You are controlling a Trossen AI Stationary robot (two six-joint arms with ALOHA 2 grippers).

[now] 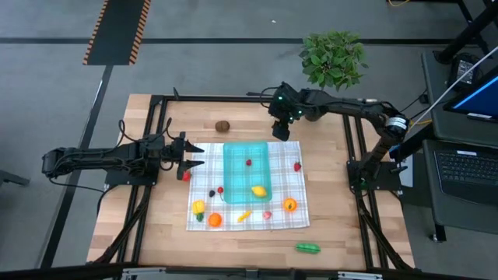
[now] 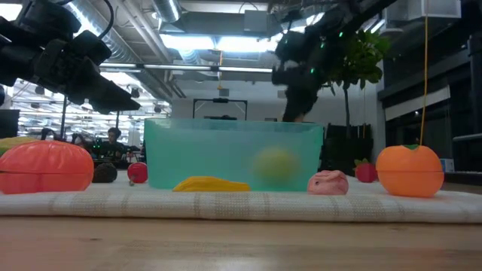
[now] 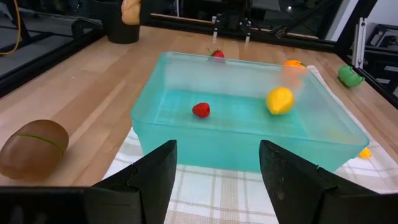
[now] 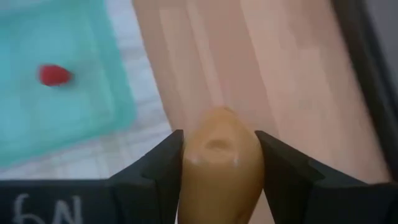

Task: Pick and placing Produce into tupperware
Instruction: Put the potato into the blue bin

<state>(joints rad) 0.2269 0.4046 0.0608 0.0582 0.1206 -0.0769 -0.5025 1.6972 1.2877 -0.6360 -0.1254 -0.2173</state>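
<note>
Two items already lie in the tupperware (image 1: pixel 247 171). High view: my right pincer (image 1: pixel 282 131) hangs off its far corner. Right wrist: it pinches tan produce (image 4: pixel 217 168); early release misses. Left pincer (image 3: pixel 216 180) spread, empty.

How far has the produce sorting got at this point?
Early stage. Done: the teal tupperware holds a small red piece and a yellow lemon. In hand: the right claw is shut on a tan piece near the container's far corner. The left claw is open and empty. Left: about ten pieces on the checked cloth and table.
</note>
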